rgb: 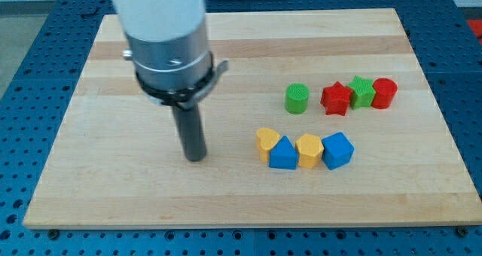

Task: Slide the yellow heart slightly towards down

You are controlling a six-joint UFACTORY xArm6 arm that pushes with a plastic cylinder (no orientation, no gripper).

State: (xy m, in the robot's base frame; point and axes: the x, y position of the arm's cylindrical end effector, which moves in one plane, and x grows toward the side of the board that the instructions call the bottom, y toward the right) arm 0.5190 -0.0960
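wooden board (113, 196) lies on a blue perforated bench (22, 30), light wood with a darker strip running across the upper part

arm: white housing, grey collar, dark rod dropping straight down. my tip (195, 158) sits on the board left of centre. no jaws on this rig, only the plain rod, so nothing is held or clamped

lower row, right of my tip, four blocks packed side by side, each touching its neighbour:
- yellow heart (266, 141), leftmost in the row, a little higher than the piece beside it
- blue block (283, 153), peaked top, shape hard to call, pressed against the heart's right and lower side
- yellow block (309, 150), roughly hexagonal
- blue cube (337, 150), turned at an angle, at the row's right end

my tip is well apart from the yellow heart, off to the view's left and slightly lower; bare wood between them, no contact with any block

upper row, toward the view's right:
- green cylinder (297, 99), standing alone, a clear gap to the next piece
- red star (337, 99)
- green star (362, 91), wedged between the red star and the last piece, touching both
- red cylinder (384, 92), rightmost

upper row sits near the lower row but separate from it, a strip of board between
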